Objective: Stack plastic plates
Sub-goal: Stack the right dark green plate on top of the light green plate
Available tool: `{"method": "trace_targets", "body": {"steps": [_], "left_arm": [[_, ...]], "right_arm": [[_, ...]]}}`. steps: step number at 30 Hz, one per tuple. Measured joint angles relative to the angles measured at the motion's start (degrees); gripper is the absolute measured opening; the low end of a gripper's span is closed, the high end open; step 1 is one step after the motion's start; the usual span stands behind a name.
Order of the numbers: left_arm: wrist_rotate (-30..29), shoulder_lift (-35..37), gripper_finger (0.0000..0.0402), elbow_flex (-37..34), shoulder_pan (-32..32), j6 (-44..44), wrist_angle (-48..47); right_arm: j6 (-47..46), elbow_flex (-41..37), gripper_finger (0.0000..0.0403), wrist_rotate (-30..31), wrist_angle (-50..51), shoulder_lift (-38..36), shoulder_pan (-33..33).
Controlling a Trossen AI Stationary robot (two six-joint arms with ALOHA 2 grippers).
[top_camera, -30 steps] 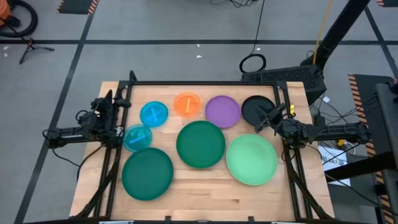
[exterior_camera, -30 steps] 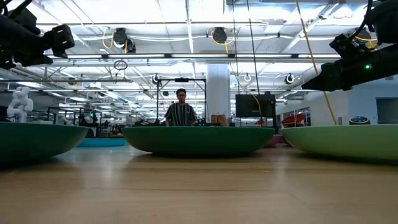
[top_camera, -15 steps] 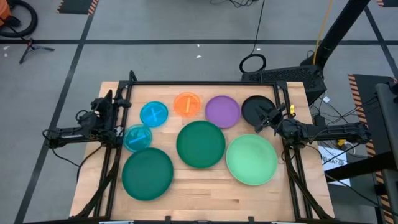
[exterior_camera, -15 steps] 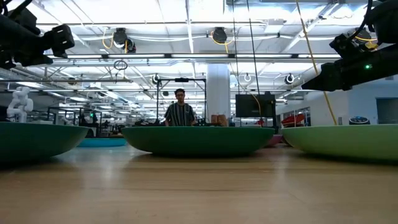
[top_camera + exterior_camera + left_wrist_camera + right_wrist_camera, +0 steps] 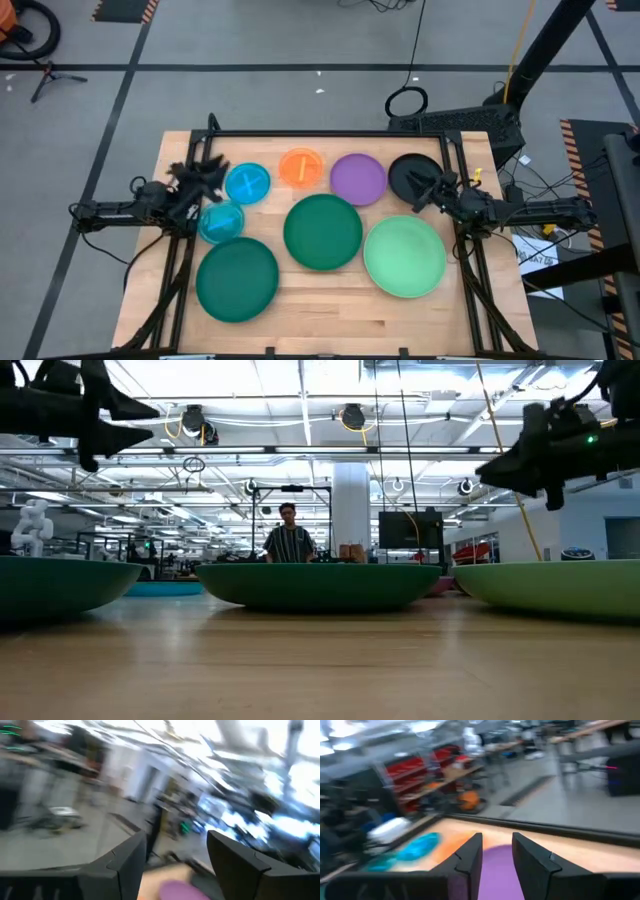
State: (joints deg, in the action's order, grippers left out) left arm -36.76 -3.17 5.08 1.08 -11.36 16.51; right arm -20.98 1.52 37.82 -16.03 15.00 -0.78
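Eight plates lie flat on the wooden table. Two cyan plates (image 5: 247, 183) (image 5: 221, 221), the orange plate (image 5: 301, 167), the purple plate (image 5: 358, 179) and the black plate (image 5: 403, 168) sit toward the far edge. Two dark green plates (image 5: 322, 232) (image 5: 237, 279) and the light green plate (image 5: 404, 256) sit nearer. My left gripper (image 5: 213, 180) (image 5: 177, 840) is open, in the air beside the cyan plates. My right gripper (image 5: 420, 189) (image 5: 497, 837) is open above the black plate's near part and faces the purple plate (image 5: 497, 865).
A black metal frame (image 5: 320, 134) runs along the table's far edge and down both sides. A person (image 5: 290, 538) stands in the room beyond the table. Bare wood (image 5: 330, 310) lies along the near edge.
My left gripper has swung toward the table's right, out over the edge toward the cyan plates. My right gripper has shifted a little toward the table's left over the black plate and tipped upward. The plates have stayed put.
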Motion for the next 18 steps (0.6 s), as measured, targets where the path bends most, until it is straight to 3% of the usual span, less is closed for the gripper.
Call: {"method": "trace_targets", "body": {"steps": [2,8,18], "left_arm": [[3.2,-1.4,0.0214,0.0,0.0,2.3,1.7],[3.8,-4.7,0.0214,0.0,0.0,11.0,6.2],[3.8,-6.9,0.0214,0.0,0.1,21.8,3.6]], "right_arm": [[2.0,1.0,0.0098,-4.8,-3.4,0.8,0.0],[5.6,3.8,0.0098,-15.5,-12.9,5.3,1.0],[7.1,12.0,0.0098,-15.3,-14.8,20.1,3.3]]}}
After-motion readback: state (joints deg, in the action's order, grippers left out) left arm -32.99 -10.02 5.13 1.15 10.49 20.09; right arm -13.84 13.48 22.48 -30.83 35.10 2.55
